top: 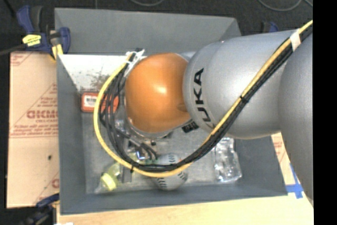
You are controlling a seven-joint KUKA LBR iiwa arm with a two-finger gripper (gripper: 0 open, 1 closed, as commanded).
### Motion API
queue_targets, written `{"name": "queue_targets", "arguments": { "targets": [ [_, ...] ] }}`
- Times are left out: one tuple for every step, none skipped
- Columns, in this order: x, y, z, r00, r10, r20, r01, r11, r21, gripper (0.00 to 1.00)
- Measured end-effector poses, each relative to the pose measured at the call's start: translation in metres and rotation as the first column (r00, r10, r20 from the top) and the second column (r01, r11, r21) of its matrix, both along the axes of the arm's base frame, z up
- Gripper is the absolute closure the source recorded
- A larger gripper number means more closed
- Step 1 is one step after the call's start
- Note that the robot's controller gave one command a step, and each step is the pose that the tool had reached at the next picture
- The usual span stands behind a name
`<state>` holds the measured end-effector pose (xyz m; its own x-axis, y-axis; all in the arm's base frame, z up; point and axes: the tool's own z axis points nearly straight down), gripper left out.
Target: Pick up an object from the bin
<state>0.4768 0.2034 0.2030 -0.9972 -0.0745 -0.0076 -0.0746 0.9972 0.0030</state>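
The arm stood low inside the grey bin, entering over its right wall. Its orange cover sat over the middle of the floor, with a yellow cable looped round the cover's left and lower sides. The claw lay under that cover, towards the bin's lower edge as the camera sees it. So much of it was hidden by the cover and the wiring that I could not tell whether it was wide, narrow or closed on anything.

Nothing could be seen in its grip, so which thing it was after could not be settled. Nearest to it were a pale ball against the lower wall, just beside the cable loop, and a yellow-green piece in the lower left corner. A red box rested against the left wall, well apart from the claw, and a clear plastic packet lay near the lower right corner, under the arm's flank.

By my judgement the task was at its middle: the arm was down among the things, at the depth where a grasp would be made, but no pick was shown. What was left was to close on one thing, if that was not done, and lift it clear of the bin's walls. Every loose thing visible was on the floor.
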Motion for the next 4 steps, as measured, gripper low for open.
{"name": "queue_targets", "arguments": {
  "targets": [
    [0.001, -0.009, -0.062, 0.997, 0.080, -0.001, -0.080, 0.997, -0.001, 0.00],
    [0.013, -0.020, -0.127, 0.997, -0.072, 0.000, 0.072, 0.997, 0.002, 1.00],
    [0.013, -0.020, -0.127, 0.997, -0.073, 0.000, 0.073, 0.997, 0.002, 1.00],
    [0.011, -0.017, -0.082, 0.997, -0.072, -0.007, 0.072, 0.997, -0.002, 1.00]
  ]
}}
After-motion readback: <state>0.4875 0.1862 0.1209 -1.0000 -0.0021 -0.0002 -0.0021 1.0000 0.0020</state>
